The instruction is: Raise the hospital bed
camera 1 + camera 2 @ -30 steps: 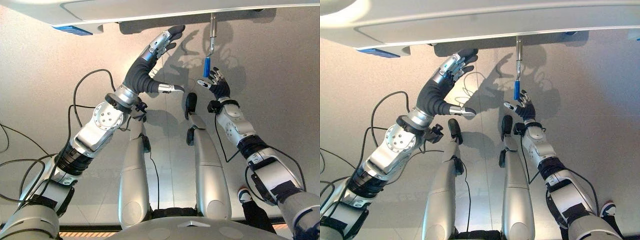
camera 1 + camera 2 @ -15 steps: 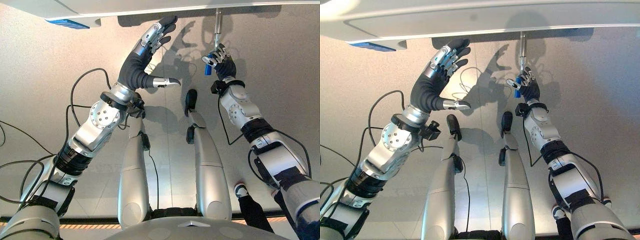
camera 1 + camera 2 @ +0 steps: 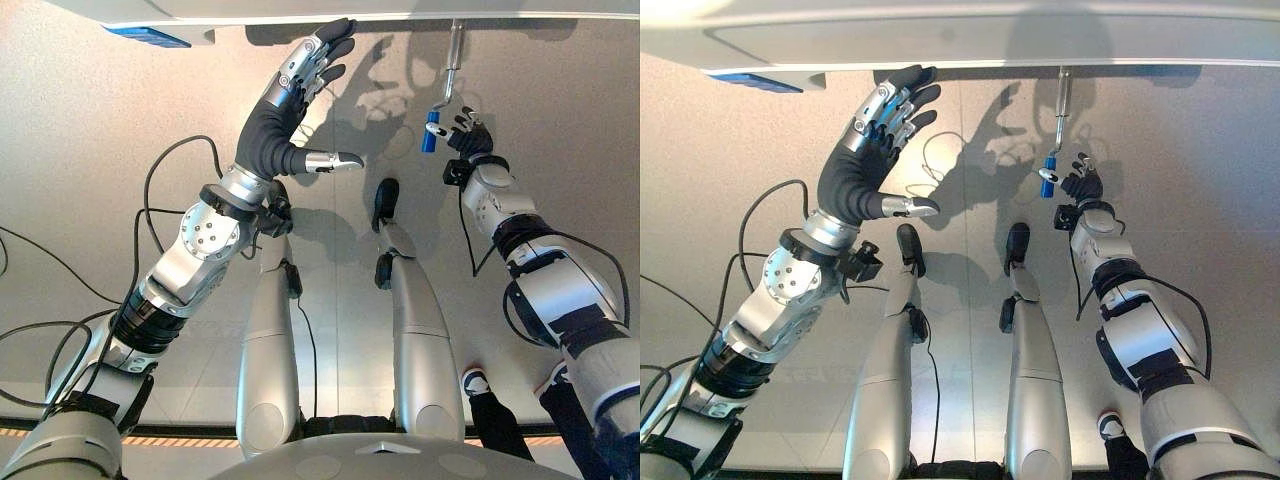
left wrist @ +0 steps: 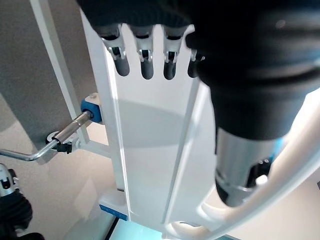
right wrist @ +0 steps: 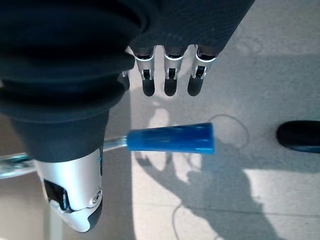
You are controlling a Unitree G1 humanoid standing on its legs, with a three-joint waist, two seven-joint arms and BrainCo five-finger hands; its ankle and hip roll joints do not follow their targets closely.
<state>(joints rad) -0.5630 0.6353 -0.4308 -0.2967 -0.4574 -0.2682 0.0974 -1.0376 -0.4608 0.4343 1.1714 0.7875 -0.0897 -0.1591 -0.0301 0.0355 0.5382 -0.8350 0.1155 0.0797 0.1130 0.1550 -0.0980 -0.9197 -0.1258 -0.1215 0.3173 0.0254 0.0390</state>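
Note:
The white hospital bed's end board (image 3: 300,8) runs along the top of the eye views. A metal crank rod (image 3: 453,60) hangs from it and ends in a blue handle (image 3: 430,137). My right hand (image 3: 468,135) is just right of that handle, at its height. In the right wrist view the blue handle (image 5: 170,138) lies across between the straight fingers (image 5: 170,82) and the thumb, with no grip on it. My left hand (image 3: 285,110) is raised and open, fingertips up at the board's lower edge (image 4: 150,150). I cannot tell whether they touch it.
A blue label (image 3: 145,36) sits on the bed's edge at the upper left. A person's shoe (image 3: 478,385) and dark trouser leg stand on the pale floor at the lower right, beside my right arm.
My right hand has come down beside the blue handle, and the handle has swung a little to the left of its rod. My left hand has moved slightly toward the bed's edge.

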